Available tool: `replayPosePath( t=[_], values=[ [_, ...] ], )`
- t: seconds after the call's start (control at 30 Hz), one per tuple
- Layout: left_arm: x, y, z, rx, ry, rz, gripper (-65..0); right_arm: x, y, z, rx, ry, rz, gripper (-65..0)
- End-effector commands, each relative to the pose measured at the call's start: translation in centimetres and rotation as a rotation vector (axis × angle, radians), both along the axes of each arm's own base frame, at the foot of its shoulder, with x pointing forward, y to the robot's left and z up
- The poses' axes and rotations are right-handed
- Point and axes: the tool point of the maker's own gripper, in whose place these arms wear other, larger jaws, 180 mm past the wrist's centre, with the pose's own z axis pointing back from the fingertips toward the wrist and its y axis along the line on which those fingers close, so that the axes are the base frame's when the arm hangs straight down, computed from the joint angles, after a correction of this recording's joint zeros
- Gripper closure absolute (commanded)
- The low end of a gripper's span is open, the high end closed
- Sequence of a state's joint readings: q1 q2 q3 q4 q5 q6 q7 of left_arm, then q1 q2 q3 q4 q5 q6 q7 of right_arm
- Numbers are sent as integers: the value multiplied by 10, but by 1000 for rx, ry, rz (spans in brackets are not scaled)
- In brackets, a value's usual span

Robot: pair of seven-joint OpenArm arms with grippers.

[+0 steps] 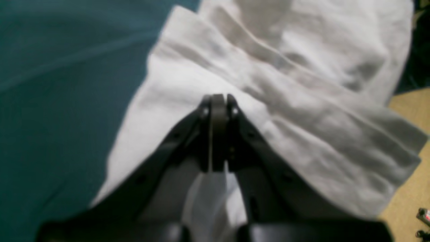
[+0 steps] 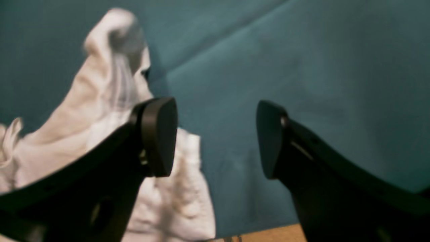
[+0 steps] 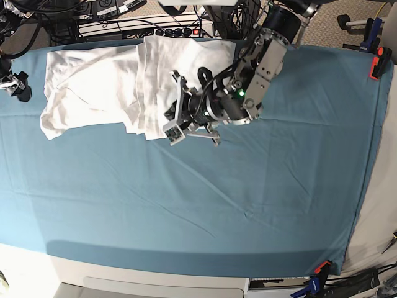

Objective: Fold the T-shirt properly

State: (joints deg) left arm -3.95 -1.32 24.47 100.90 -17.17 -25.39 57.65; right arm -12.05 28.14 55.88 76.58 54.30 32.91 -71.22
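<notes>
The white T-shirt point(image 3: 93, 87) lies wrinkled and partly folded over itself at the back left of the teal cloth point(image 3: 217, 198). My left gripper point(image 3: 175, 121) reaches in from the back and sits at the shirt's right front edge. In the left wrist view the left gripper point(image 1: 217, 101) is shut, with white T-shirt fabric point(image 1: 302, 67) below its fingers. My right gripper point(image 3: 15, 84) is at the far left edge, beside the shirt. In the right wrist view the right gripper point(image 2: 216, 134) is open and empty over the teal cloth, with the T-shirt point(image 2: 84, 111) to its left.
Power strips and cables point(image 3: 124, 15) run behind the table's back edge. Orange clamps point(image 3: 375, 62) hold the teal cloth at the right edge, and another clamp point(image 3: 319, 270) sits at the front right corner. Tan floor point(image 1: 410, 188) shows past the shirt.
</notes>
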Motion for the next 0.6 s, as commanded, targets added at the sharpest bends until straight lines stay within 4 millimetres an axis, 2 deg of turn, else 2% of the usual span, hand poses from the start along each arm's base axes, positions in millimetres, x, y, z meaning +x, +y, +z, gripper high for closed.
replayPosePath(
  t=[0.0,0.07,0.13,0.33,0.57],
  values=[
    [5,-7,15,-43,-34,-4,0,8,-8,18,-21,-47,17,-370],
    [4,-7,14,-43,-29,-4,0,9,-5,12,22,-50,24,-370],
    [2,-8,14,-46,-34,-22,-27,10,3,3,73,-45,51,-370],
    [0,-10,16,-63,-28,-29,-102,17,38,-20,190,-7,162,-370],
    [0,-10,16,-63,-28,-30,-102,36,57,-23,199,0,237,-370]
  ],
)
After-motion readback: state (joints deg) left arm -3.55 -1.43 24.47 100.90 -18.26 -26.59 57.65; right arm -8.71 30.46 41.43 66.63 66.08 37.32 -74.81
